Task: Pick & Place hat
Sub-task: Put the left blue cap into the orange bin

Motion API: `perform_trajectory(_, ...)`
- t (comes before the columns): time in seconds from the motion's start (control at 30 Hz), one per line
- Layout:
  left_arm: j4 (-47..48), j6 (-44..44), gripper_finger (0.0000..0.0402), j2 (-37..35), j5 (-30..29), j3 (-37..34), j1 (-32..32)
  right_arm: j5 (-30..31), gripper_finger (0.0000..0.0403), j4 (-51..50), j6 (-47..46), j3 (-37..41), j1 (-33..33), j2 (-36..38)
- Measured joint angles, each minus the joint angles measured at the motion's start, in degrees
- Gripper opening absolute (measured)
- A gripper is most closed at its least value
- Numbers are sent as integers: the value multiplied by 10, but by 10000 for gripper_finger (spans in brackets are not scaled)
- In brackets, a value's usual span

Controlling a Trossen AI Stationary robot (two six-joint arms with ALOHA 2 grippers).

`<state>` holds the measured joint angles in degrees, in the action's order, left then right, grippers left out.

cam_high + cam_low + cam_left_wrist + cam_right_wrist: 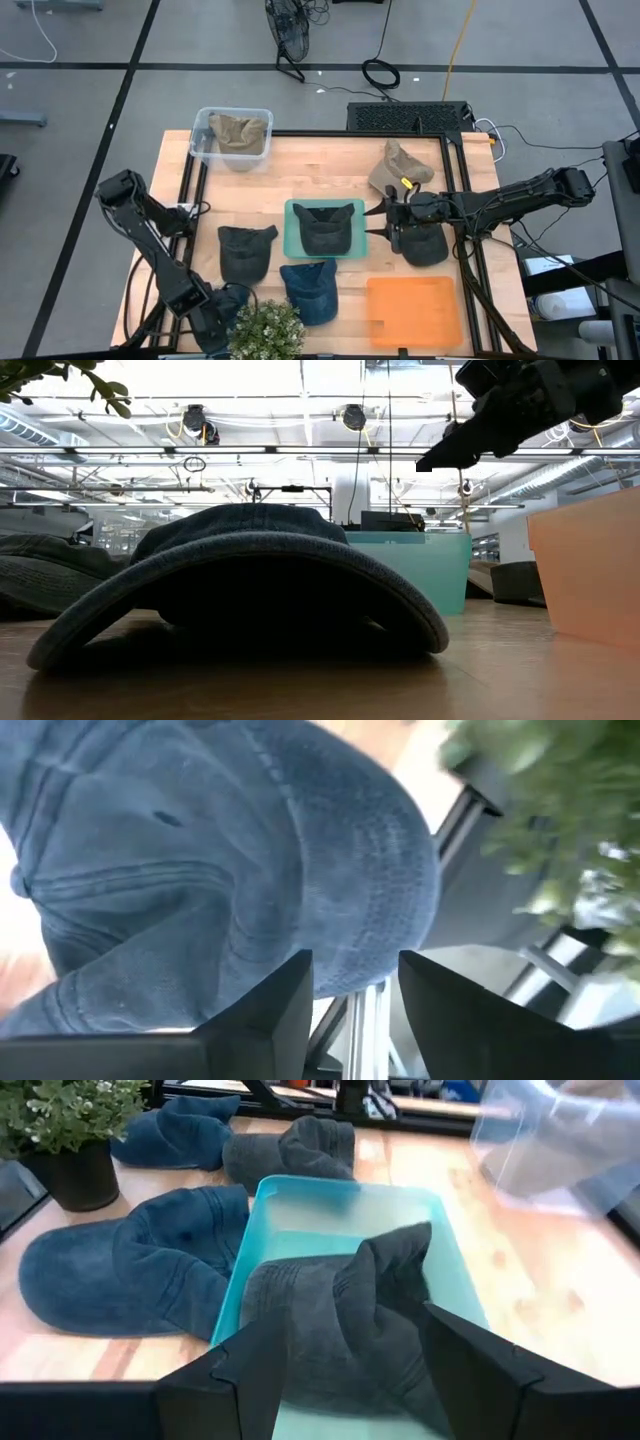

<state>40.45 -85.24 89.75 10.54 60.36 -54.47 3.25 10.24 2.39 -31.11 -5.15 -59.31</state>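
Note:
A dark grey hat point(326, 228) lies in the teal tray point(294, 240) at the table's middle; it also shows in the right wrist view point(350, 1295). My right gripper point(374, 222) is open at the tray's right edge, raised above the table in the low view point(440, 460). Its fingers are higher than the hat and off to its right, without touching it. My left gripper point(355, 985) is open and empty at the table's near left point(215, 322), facing a blue hat point(250, 870) that rests on the table point(308, 290).
Another dark grey hat point(247, 250) lies left of the tray and one point(425, 245) under my right arm. A tan hat point(400, 168) lies at the far right, and a clear bin point(232, 135) holds another. An orange tray point(413, 310) and a potted plant point(268, 330) stand near the front edge.

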Motion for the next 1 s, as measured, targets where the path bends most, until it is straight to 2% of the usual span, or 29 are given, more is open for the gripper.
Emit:
perform_trajectory(0.17, 1, -21, 183, 16, -4, 0, -8, 1, 210, 32, 25, 0, 26, 0)
perform_trajectory(0.43, 0, -23, 266, 17, -26, 0, -9, 0, 210, 37, 33, 0, 65, 0)
perform_trajectory(0.57, 6, -23, 289, 17, -45, 0, -17, -1, 210, 41, 33, 0, 72, 0)
perform_trajectory(0.67, 23, -24, 290, 17, -43, 0, -24, -2, 210, 45, 33, 0, 74, 0)
perform_trajectory(0.83, 28, -31, 272, 13, 29, 0, -27, -3, 210, 46, 29, 0, 74, 0)
perform_trajectory(1.0, 29, -33, 254, -2, 37, 0, -27, -3, 210, 45, 23, 0, 74, 0)
